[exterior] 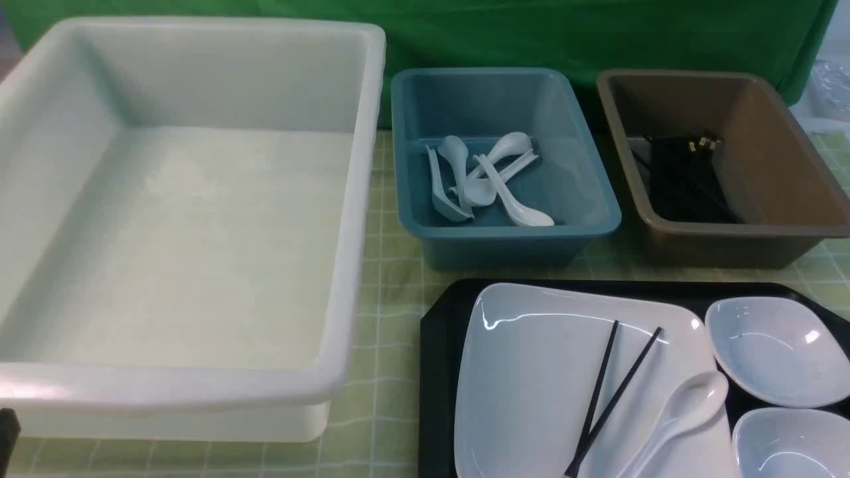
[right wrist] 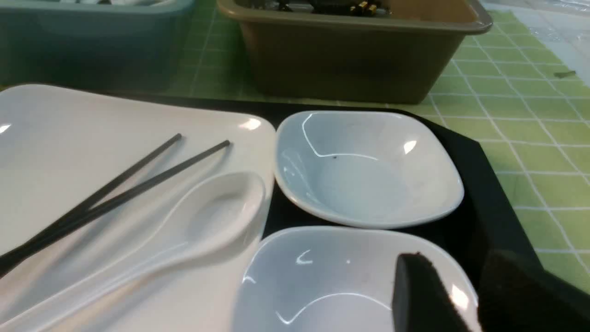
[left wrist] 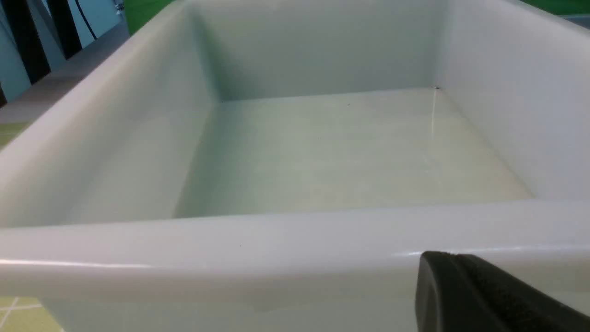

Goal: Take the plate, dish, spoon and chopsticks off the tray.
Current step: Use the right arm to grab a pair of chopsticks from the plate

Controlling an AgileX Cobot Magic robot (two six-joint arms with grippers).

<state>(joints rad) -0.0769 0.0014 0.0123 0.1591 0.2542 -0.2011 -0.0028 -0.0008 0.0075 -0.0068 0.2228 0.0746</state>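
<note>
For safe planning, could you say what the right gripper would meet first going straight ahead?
Probably the nearer small glossy white dish, whose rim lies just ahead of the right gripper; depth is unclear.

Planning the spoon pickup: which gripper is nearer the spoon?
Right. Right gripper hovers over the near small dish beside the spoon; left gripper sits by the white tub.

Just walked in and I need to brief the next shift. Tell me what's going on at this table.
Clearing has not started: everything to be cleared is on the black tray. The plate carries the chopsticks and spoon, with the far dish and near dish beside it. The right claw is at the near dish's rim; whether it grips is unclear. The left claw sits by the white tub.
</note>
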